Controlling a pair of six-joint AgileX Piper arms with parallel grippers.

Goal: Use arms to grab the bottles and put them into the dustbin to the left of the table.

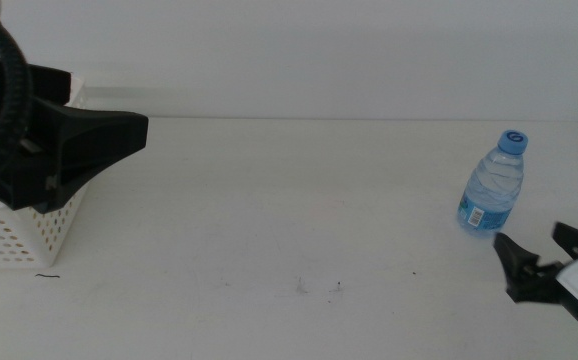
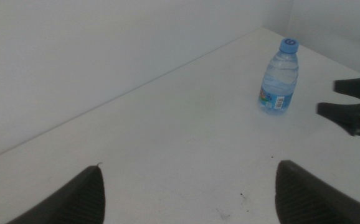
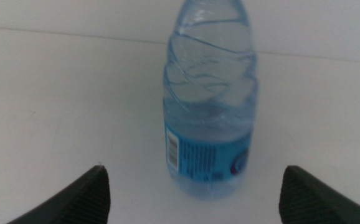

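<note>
A small clear water bottle [image 1: 492,185] with a blue cap stands upright at the right of the white table [image 1: 299,200]. My right gripper [image 1: 539,245] is open just in front of it, and the bottle [image 3: 210,106] stands a little beyond and between the spread jaws. My left gripper [image 1: 134,132] is open and empty, raised at the far left over the white perforated dustbin [image 1: 19,235]. The left wrist view shows the bottle [image 2: 279,78] far off, with the right gripper [image 2: 354,111] beside it. The tea bottle and the red can are out of view.
A white wall runs along the table's back edge. Tiny dark specks [image 1: 319,288] mark the tabletop near the front. The left arm's black cable [image 1: 9,90] loops above the dustbin.
</note>
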